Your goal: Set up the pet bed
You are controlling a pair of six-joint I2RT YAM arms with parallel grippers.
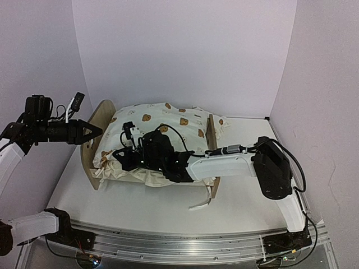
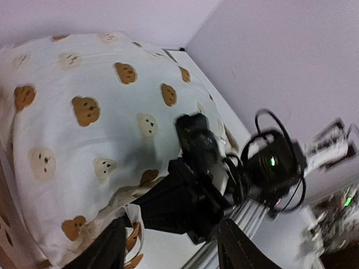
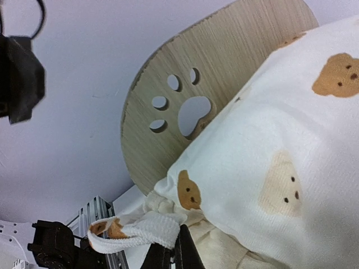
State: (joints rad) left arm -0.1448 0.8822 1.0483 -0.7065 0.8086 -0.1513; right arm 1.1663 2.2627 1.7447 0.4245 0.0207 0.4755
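- The pet bed [image 1: 88, 159] sits on the white table [image 1: 140, 204], toward the back and a little left of middle. Its rounded headboard [image 3: 168, 67] is on the left and the lower footboard [image 1: 212, 134] on the right.
- I can read no words anywhere. The headboard carries a paw-print cutout [image 3: 190, 109], one big pad with four toes.
- Cream bedding [image 1: 162, 117] printed with brown and tan bear faces is heaped over the frame and bulges above the footboard.
- The right gripper [image 1: 119, 154] reaches across the near side of the bed to the headboard end. Its fingers [image 3: 171, 255] are pressed together, pinching a ribbed white fringe of the bedding where one bear face shows.
- The left gripper [image 1: 95, 131] hangs in the air just beside the headboard, pointing at it. Its fingers [image 2: 106, 246] are spread with nothing between them.
- A green light [image 2: 273, 161] glows on the right arm's wrist.
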